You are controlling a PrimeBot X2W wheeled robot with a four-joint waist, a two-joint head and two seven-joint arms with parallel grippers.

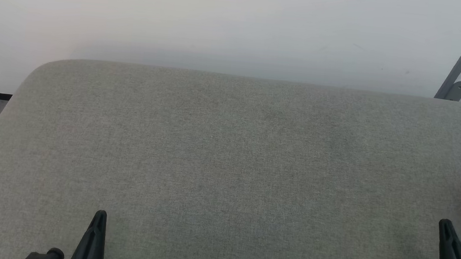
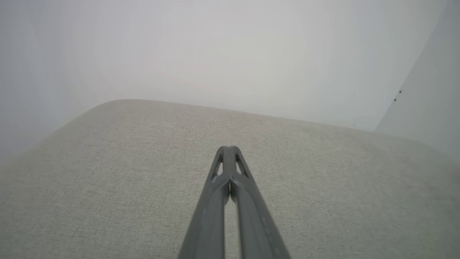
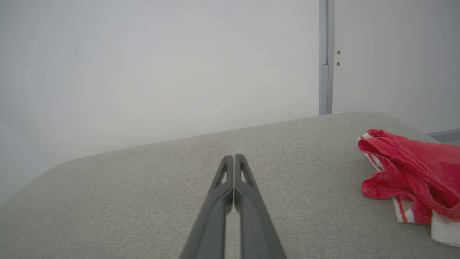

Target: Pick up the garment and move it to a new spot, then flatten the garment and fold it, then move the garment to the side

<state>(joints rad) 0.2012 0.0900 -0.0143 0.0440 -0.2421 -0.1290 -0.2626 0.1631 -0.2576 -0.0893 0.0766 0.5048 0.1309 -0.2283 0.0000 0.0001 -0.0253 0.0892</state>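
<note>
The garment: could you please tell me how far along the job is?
Done: nothing visibly; the garment lies bunched, unfolded, towards the right end of the grey cushion. In hand: nothing; left gripper and right gripper are shut and empty. Left: pick up, flatten, fold, move aside.

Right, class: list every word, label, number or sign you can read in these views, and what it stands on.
No text can be read.
The shirt shows only red and white cloth with striped trim.
The grey surface and wall are blank.
Two specks on the wall are too small to tell.
</note>
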